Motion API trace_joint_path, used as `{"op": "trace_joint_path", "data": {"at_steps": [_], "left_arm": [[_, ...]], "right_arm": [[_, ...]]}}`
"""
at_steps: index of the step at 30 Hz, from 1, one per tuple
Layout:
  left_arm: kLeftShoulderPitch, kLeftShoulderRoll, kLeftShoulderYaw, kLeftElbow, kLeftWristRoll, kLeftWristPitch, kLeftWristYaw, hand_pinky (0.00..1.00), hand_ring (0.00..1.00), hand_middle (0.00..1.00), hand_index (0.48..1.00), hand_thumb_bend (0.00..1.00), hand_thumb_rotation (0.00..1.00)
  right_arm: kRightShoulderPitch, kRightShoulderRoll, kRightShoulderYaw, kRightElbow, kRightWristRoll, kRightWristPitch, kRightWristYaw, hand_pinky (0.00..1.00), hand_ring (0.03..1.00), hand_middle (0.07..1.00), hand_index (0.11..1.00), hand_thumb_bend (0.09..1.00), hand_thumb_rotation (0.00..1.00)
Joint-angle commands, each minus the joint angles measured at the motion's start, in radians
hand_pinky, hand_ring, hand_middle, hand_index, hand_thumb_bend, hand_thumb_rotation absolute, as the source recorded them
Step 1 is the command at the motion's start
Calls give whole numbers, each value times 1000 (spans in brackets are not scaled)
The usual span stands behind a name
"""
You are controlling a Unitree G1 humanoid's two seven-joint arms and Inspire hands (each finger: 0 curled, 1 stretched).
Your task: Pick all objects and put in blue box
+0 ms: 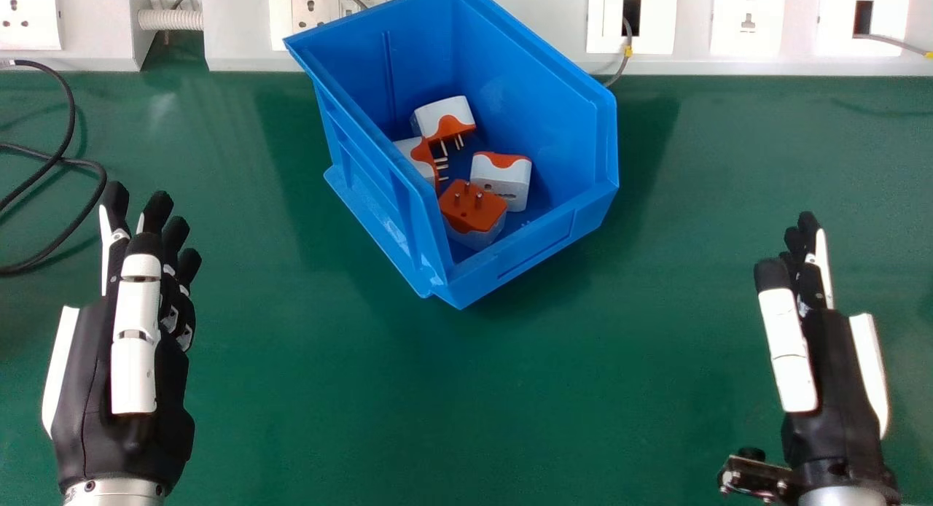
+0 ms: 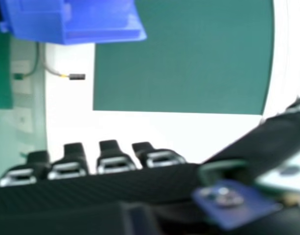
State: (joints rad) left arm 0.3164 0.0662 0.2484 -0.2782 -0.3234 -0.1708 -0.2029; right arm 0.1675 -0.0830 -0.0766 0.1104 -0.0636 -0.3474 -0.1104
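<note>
Four plug adapters (image 1: 501, 176) lie in a blue storage bin (image 1: 539, 249), upper centre; likely light, hard, slippery, best pinched by the sides; left hand (image 1: 133, 360) lower left, right hand (image 1: 838, 367) lower right, fingers extended

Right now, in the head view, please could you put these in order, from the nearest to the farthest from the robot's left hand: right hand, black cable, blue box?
From the left hand:
1. Black cable: on the left side, close to the fingers.
2. Blue box: near the middle, farther forward.
3. Right hand: across on the right side.
</note>
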Motion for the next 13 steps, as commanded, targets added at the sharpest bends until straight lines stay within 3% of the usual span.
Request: {"op": "trace_joint_path", "data": {"at_steps": [1, 3, 7, 11, 13], "left_arm": [[-6, 0, -1, -6, 5, -26, -3, 1000, 1000, 1000, 992, 166, 935], [-8, -4, -2, -6, 5, -23, 3, 1000, 1000, 1000, 992, 167, 935], [-19, -5, -3, 14, 19, -42, 6, 1000, 1000, 1000, 991, 164, 936], [-28, -12, -1, 21, -6, -41, 4, 1000, 1000, 1000, 991, 163, 941], [-30, -8, 0, 23, -17, -37, -6, 1000, 1000, 1000, 991, 156, 945]], "right_arm": [[-15, 0, -13, -6, 6, -34, -2, 1000, 1000, 1000, 1000, 491, 1000], [-18, 1, -15, -3, 5, -38, -1, 1000, 1000, 1000, 1000, 488, 1000], [-25, 3, -13, 4, -3, -32, -2, 1000, 1000, 1000, 1000, 494, 1000], [-36, 11, -12, 11, 1, -38, 0, 1000, 1000, 1000, 1000, 495, 1000], [-40, 15, -12, 14, 5, -41, 1, 1000, 1000, 1000, 1000, 490, 1000]]}}
